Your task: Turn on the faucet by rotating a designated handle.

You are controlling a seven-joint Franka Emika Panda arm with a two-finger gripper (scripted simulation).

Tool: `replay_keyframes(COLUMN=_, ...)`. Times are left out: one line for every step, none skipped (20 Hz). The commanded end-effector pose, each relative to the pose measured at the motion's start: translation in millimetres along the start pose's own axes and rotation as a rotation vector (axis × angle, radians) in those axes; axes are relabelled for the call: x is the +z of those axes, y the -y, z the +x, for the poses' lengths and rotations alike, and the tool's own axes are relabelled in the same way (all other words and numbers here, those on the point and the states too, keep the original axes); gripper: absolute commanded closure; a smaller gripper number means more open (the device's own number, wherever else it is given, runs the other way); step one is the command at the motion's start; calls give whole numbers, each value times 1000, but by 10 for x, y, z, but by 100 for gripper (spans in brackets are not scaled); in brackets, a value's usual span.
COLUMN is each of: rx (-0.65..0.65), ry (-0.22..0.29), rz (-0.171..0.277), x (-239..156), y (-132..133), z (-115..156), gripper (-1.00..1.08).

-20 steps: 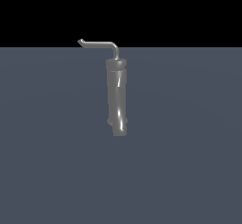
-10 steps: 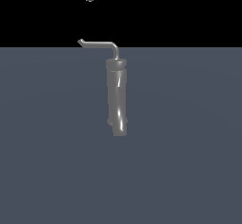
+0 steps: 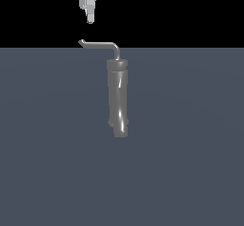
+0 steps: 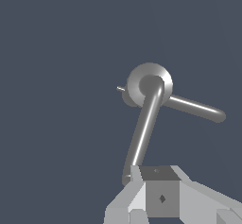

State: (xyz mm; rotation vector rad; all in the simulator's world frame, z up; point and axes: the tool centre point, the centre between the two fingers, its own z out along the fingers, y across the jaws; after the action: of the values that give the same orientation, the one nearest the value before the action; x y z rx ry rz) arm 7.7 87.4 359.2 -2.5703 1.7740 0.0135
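The faucet (image 3: pixel 117 96) is a dark grey glossy cylinder standing upright on the blue-grey floor. From its top the handle (image 3: pixel 100 44), a thin bent rod, runs toward the exterior view's left and ends in a small hook. My gripper (image 3: pixel 89 20) hangs just above that hooked tip, apart from it, fingers together and nothing held. In the wrist view I look down on the faucet's round top (image 4: pixel 142 76). The handle (image 4: pixel 144 126) reaches toward my gripper (image 4: pixel 158 180), and its tip lies just under the fingers.
The flat blue-grey floor (image 3: pixel 190 163) spreads all around the faucet. In the wrist view a second, thicker grey bar (image 4: pixel 196 108) sticks out sideways from under the cylinder's top.
My gripper entered from the top of the exterior view and has come down to just above the handle's hooked tip. The faucet and handle have not moved.
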Motion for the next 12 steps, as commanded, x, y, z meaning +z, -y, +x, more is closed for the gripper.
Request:
replay_keyframes(rx=61, ry=-3, rz=-2, x=112, y=104, z=-4, gripper=108)
replay_keyframes(rx=85, ry=-4, rz=-2, x=157, y=143, z=-5, gripper=108)
replay_keyframes(rx=107, ry=-5, rz=-3, x=201, y=180, z=-7, gripper=108)
replay_keyframes(rx=128, ry=-6, rz=-4, x=242, y=215, z=-9, gripper=108)
replay_keyframes(rx=148, ry=-8, rz=-4, x=282, y=247, z=-11, gripper=108)
replay_keyframes(rx=167, ry=-9, rz=-5, x=319, y=277, z=-13, gripper=108)
replay_keyframes(rx=184, ry=-10, rz=-5, x=355, y=305, z=-15, gripper=108)
replay_keyframes(rx=201, ry=-11, rz=-6, x=388, y=331, z=-16, gripper=108)
replay_keyframes(rx=216, ry=-12, rz=-6, x=419, y=354, z=-18, gripper=108)
replay_keyframes(rx=229, ry=-13, rz=-6, x=448, y=376, z=-20, gripper=108)
replay_keyframes(rx=242, ry=-14, rz=-7, x=474, y=395, z=-22, gripper=108)
replay_keyframes(rx=253, ry=-15, rz=-7, x=498, y=413, z=-23, gripper=108)
